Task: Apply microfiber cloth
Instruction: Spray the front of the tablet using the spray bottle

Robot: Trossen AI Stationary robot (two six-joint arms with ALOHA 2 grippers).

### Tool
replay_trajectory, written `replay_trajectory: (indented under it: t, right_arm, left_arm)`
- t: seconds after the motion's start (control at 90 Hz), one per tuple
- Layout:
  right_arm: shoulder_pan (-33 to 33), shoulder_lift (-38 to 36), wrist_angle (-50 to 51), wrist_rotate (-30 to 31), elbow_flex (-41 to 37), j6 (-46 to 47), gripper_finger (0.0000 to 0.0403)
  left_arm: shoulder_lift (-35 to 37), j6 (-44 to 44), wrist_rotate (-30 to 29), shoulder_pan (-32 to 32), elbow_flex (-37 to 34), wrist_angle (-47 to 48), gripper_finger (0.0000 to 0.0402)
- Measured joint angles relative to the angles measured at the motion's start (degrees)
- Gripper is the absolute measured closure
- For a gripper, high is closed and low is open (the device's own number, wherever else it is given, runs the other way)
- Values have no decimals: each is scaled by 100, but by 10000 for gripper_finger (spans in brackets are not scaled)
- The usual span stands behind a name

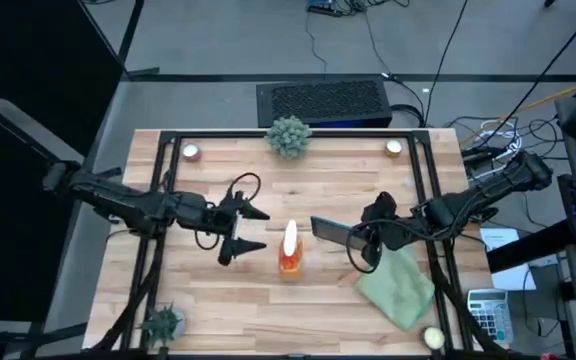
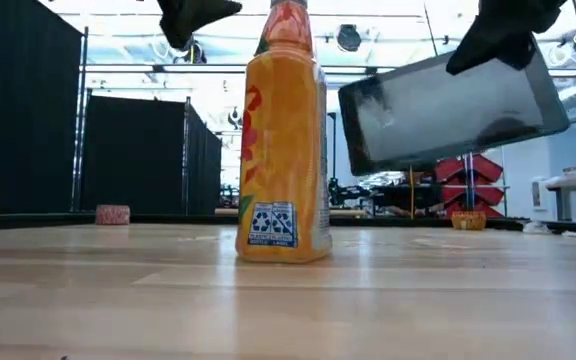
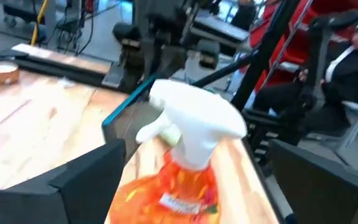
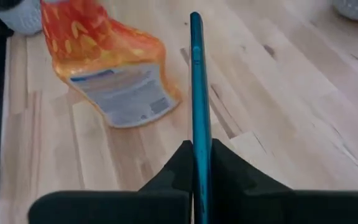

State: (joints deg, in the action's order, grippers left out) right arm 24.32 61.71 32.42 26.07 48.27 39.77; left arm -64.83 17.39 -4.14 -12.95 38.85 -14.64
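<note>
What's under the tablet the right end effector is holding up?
The tablet hangs clear above bare wood table; nothing lies beneath it. The microfiber cloth sits apart, partly under the right arm, which hides its near edge.

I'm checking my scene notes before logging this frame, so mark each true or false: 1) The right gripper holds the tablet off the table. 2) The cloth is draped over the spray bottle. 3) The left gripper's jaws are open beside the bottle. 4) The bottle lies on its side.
1) True: the right gripper clamps the tablet by its edge, above the table.
2) False: the microfiber cloth lies flat on the table under the right arm, apart from the spray bottle.
3) True: the left gripper is open, just left of the bottle.
4) False: it stands upright.
</note>
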Motion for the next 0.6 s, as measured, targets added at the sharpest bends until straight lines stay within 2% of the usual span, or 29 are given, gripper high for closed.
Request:
replay_trajectory:
  t: [0.267, 0.6]
  right_arm:
    - [0, 0, -100, 126, -2, -138, 392]
    - [0, 0, -94, 100, -2, -170, 392]
  left_arm:
    - [-918, 22, -161, -68, 0, -445, 24]
    - [-930, 23, -389, -63, 0, -1136, 24]
